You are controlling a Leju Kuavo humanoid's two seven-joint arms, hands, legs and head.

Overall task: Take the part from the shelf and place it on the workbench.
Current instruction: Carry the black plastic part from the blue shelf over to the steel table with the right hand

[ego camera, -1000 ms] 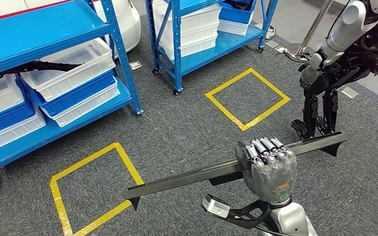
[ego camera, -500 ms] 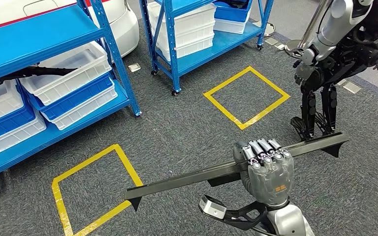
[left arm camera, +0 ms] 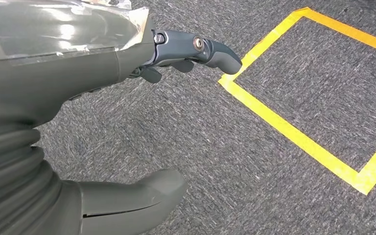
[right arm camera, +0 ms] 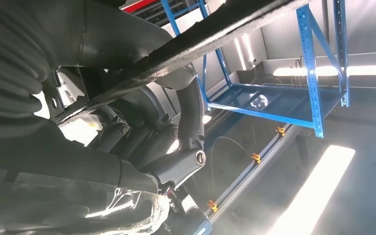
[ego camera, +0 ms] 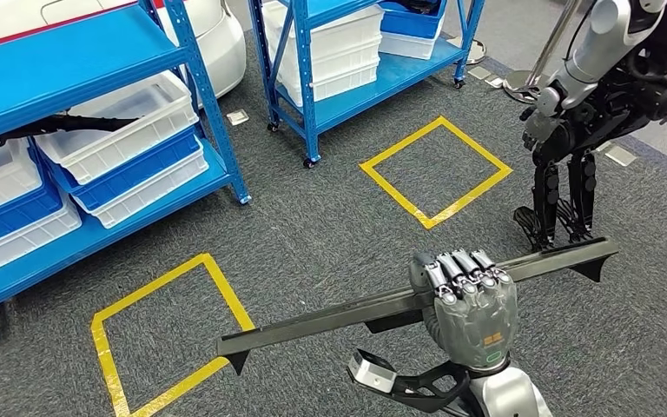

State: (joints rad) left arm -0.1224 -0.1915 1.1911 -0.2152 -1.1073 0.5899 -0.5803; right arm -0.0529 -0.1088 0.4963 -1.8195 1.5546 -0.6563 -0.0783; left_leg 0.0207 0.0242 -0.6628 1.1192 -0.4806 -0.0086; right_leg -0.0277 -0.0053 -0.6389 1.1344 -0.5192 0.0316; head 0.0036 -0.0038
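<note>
Since the earlier frames, little has been changed: the whole view has shifted slightly, so the camera has moved, and the long, flat black bar-shaped part is still gripped near its middle by the right hand, fingers wrapped over its top edge. The part is held roughly level above the grey carpet, its left end over the near yellow tape square, its right end near the feet of a second black-and-silver humanoid robot at the far right. The left hand is seen above the carpet, holding nothing, thumb and fingers apart. Blue metal shelving with white plastic bins is seen at the far left.
</note>
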